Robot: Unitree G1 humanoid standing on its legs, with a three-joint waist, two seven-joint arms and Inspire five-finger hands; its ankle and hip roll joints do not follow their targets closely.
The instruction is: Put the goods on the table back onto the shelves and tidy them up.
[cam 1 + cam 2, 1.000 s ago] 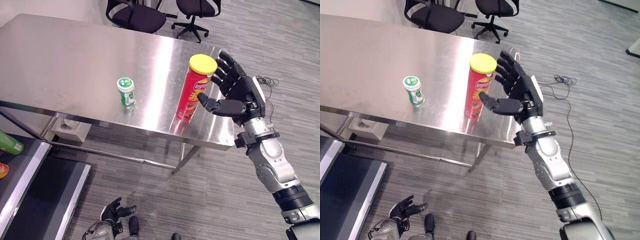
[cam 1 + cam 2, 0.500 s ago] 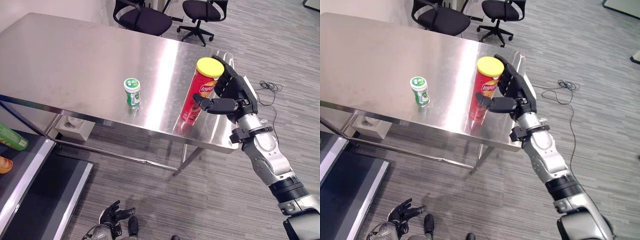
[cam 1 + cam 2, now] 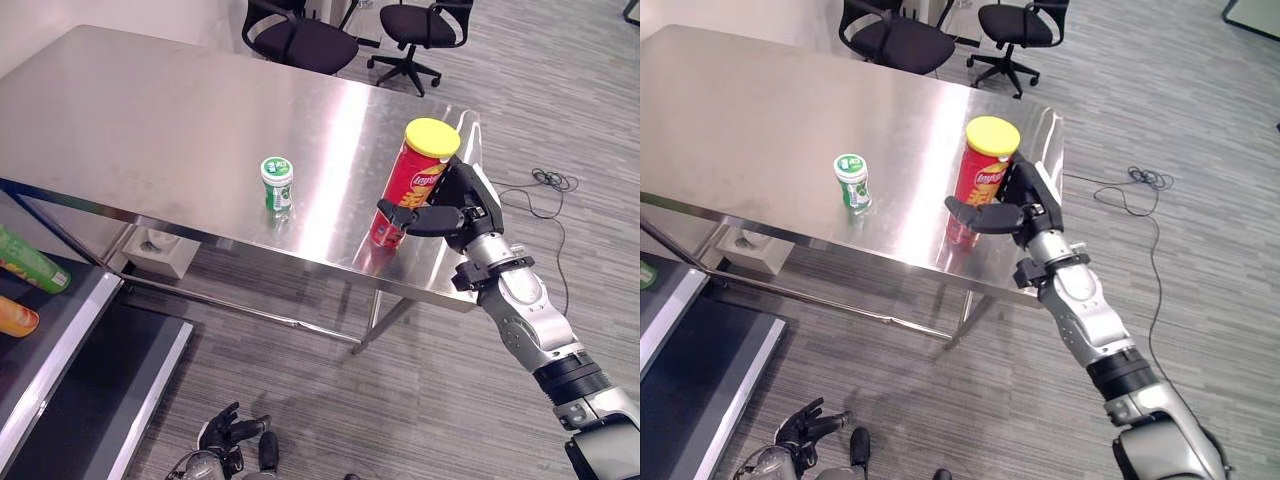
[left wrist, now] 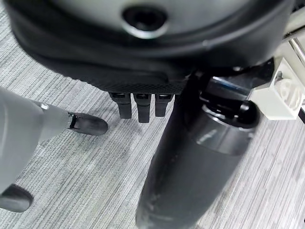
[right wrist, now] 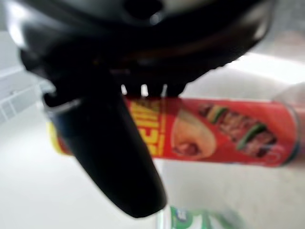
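Red chip can (image 3: 411,186) with yellow lid stands upright near the right end of the steel surface (image 3: 150,120), close to the front edge. Right hand (image 3: 452,204) is against the can's side — thumb reaching across the front, fingers behind it, so it looks like a wrap forming, but whether the fingers have closed on it cannot be told; the right wrist view shows the can just past the thumb. Judged: a light, stiff cardboard tube, tall and tippy, smooth sides a bit slippery — take it around the middle of the body, not by the lid, and don't squeeze hard. Small green-and-white bottle (image 3: 277,184) stands well apart, toward the surface's middle. Shelf (image 3: 50,325) at lower left with a green can standing on it. Left hand (image 3: 232,432) hangs low over the floor, fingers loosely spread, holding nothing.
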